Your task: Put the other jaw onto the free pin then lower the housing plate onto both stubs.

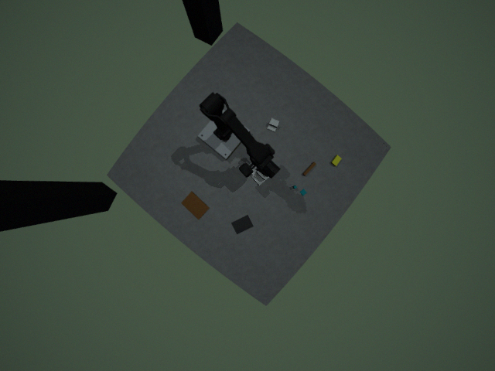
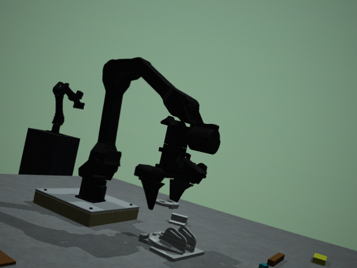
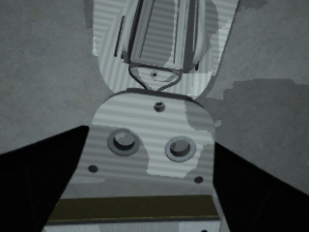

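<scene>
My gripper (image 2: 163,204) (image 3: 150,139) is shut on the light grey housing plate (image 2: 168,204) (image 3: 154,118), a finger at each side edge. The plate is held in the air, roughly level, with two ringed holes showing in the wrist view. In the exterior view, the base plate (image 2: 174,257) lies below and nearer the camera, bearing two upright slotted jaws (image 2: 176,238) (image 2: 189,237) side by side. In the wrist view, the base plate (image 3: 99,29) is ahead of the housing plate. The gear teeth, pins and stubs cannot be made out; the held plate may cover some.
A white stepped stand (image 1: 273,124) (image 2: 178,219) is near the base plate. An orange-brown panel (image 1: 195,205), a dark panel (image 1: 242,224), a brown bar (image 1: 308,168) (image 2: 275,259), a yellow block (image 1: 336,160) (image 2: 319,258) and small teal pieces (image 1: 303,192) lie around. The arm's raised mount (image 2: 115,218) is behind.
</scene>
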